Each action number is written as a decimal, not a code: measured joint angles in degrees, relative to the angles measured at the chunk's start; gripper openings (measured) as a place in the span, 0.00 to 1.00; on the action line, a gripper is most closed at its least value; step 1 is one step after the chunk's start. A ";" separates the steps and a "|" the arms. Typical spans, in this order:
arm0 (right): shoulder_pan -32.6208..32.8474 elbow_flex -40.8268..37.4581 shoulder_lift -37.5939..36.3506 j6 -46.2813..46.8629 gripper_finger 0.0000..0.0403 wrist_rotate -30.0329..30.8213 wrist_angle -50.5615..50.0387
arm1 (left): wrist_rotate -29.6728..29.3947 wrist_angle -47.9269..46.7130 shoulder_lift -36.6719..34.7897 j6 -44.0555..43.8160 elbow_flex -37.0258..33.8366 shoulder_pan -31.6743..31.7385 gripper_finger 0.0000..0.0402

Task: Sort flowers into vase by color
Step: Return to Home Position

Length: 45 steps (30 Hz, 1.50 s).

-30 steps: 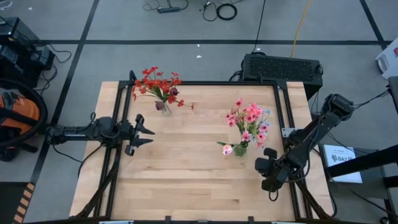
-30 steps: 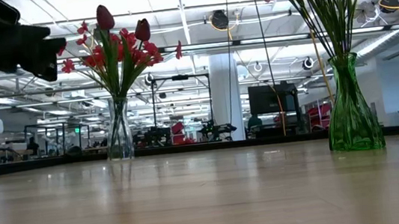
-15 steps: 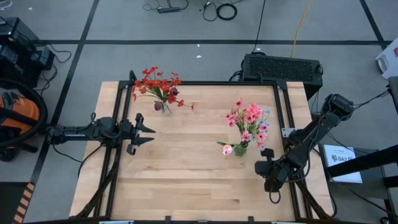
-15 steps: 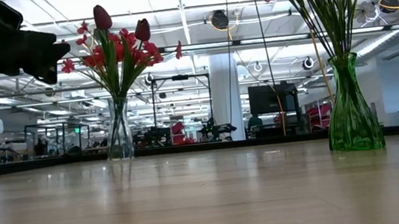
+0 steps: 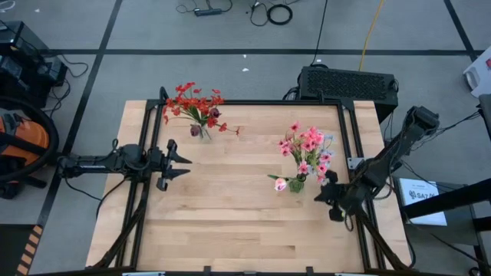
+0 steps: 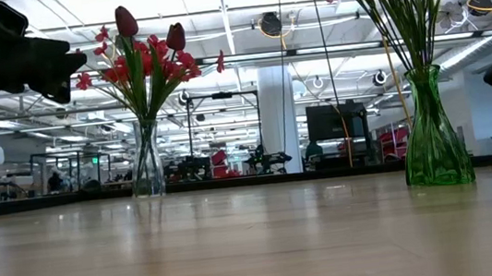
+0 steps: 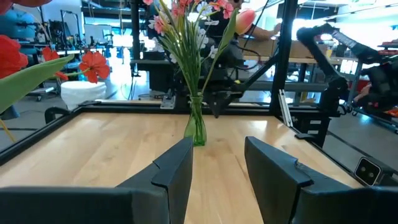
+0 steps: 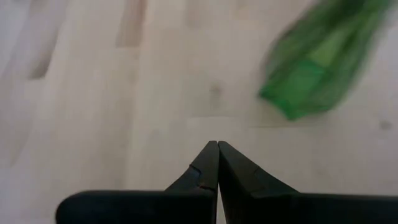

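**Overhead and supporting views of the wooden table [image 5: 230, 222] with two filled vases.**

A clear glass vase [image 5: 201, 131] is placed at about 11 o'clock from the table's centre, near the far edge. Bright red flowers [image 5: 190, 102] are held in it. In the low view two dark red tulips [image 6: 127, 21] are seen rising above that cluster.

A green glass vase [image 5: 296, 185] is set at 3 o'clock from the centre, well apart from the clear one. Pink flowers [image 5: 305, 142] are carried in it together with pale blossoms [image 5: 327, 156]. A single pink bud [image 5: 280, 184] is seen drooping toward 9 o'clock, just beside the vase. Both vases are shown upright in the low view.

The left gripper [image 5: 186, 167] is held at 9 o'clock from the centre and at 7 o'clock from the clear vase, apart from it. It is pointed toward 3 o'clock, and its fingers are spread with nothing between them. In the left wrist view the green vase is framed in the gap, far across the table.

The right gripper [image 8: 217, 144] is positioned at about 4 o'clock from the green vase, near it but not touching. In the right wrist view its two fingers are pressed together tip to tip and nothing is clamped. They are directed down at bare wood, with the green vase blurred beyond.
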 joint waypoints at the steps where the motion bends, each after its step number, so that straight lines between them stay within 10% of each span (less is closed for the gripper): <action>1: -0.47 -1.41 -2.71 -0.01 0.00 1.05 0.02 | 0.00 -0.01 0.01 0.00 0.00 0.00 0.38; 18: -16.67 -11.58 -36.77 -20.49 0.00 -0.93 4.25 | 0.00 0.01 0.01 0.01 -0.02 0.00 0.38; 45: -39.65 -11.58 -49.66 -36.03 0.00 -10.98 6.93 | 0.00 0.01 -0.01 0.02 -0.04 0.00 0.38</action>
